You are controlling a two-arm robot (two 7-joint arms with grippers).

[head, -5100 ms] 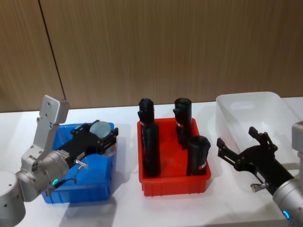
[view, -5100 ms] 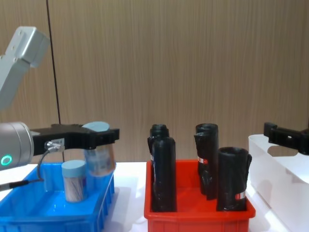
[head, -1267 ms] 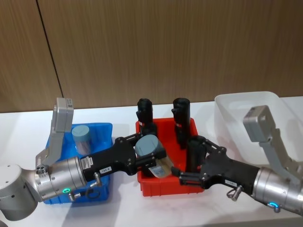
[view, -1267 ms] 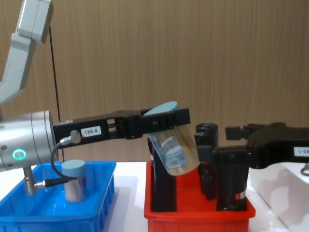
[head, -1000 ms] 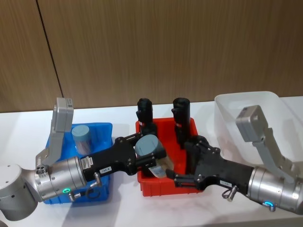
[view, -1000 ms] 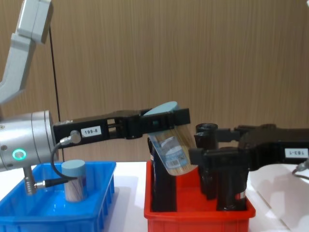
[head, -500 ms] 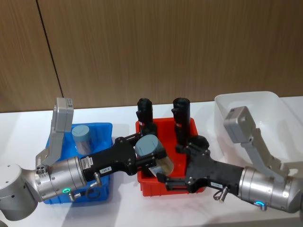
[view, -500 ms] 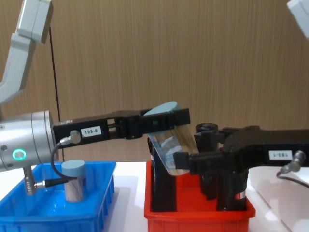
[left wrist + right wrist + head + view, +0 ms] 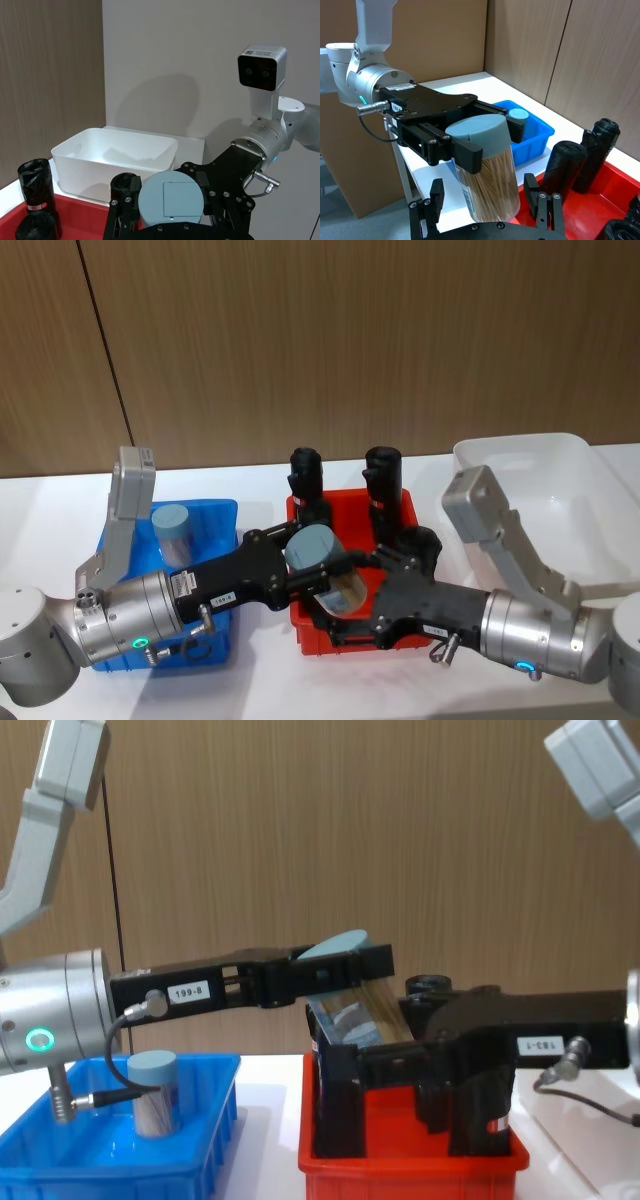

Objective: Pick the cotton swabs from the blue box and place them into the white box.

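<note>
The left gripper (image 9: 345,965) is clenched on one tub of cotton swabs (image 9: 487,170) just under its pale-blue lid; the tub hangs tilted above the 7 o'clock corner of the red bin (image 9: 410,1160), exactly where it hung a second ago. What has changed is the right gripper (image 9: 345,598); it has slid in from 3 o'clock, and its released fingers (image 9: 436,200) now straddle the tub's lower body with a little daylight on either side. That reads as a mid-air handover about to close; the right must clamp before the left lets go, then carry the tub to the white box (image 9: 560,455) at 3 o'clock. A second tub (image 9: 172,525) still stands in the blue box (image 9: 215,640) at 9 o'clock, so the job looks under halfway.
</note>
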